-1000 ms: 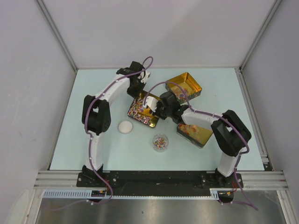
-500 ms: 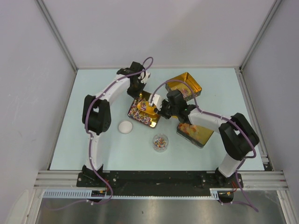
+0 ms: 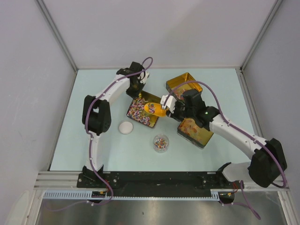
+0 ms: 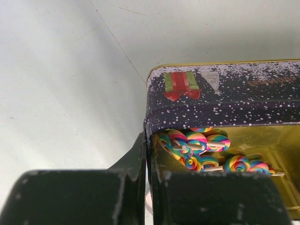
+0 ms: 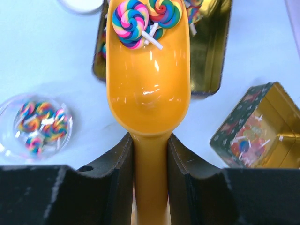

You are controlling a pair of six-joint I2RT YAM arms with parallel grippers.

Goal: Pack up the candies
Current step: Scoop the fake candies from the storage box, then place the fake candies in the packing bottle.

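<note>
An orange scoop point(image 5: 147, 84) is clamped by its handle in the right hand point(image 5: 150, 161). At least three candies point(image 5: 143, 16), rainbow swirl lollipops on white sticks, are carried at the far tip of its bowl. The scoop's long axis runs straight out from the hand, and its tip hangs over the open gold-lined tin point(image 4: 225, 98), where most of the candies are heaped. That tin's wall is pinched between the closed fingers of the left hand point(image 4: 147, 180).

A green tin point(image 5: 236, 112) holding a few candies stands on the surface to the right of the handle. It is set back toward the hand and is nearer the right arm. If it is the target, the scoop is judged to need drawing back and swinging right. More candies lie in a clear dish point(image 5: 9, 133).

A red-and-green gift is printed on the held tin's snowy wall. The small writing beside it cannot be read.
</note>
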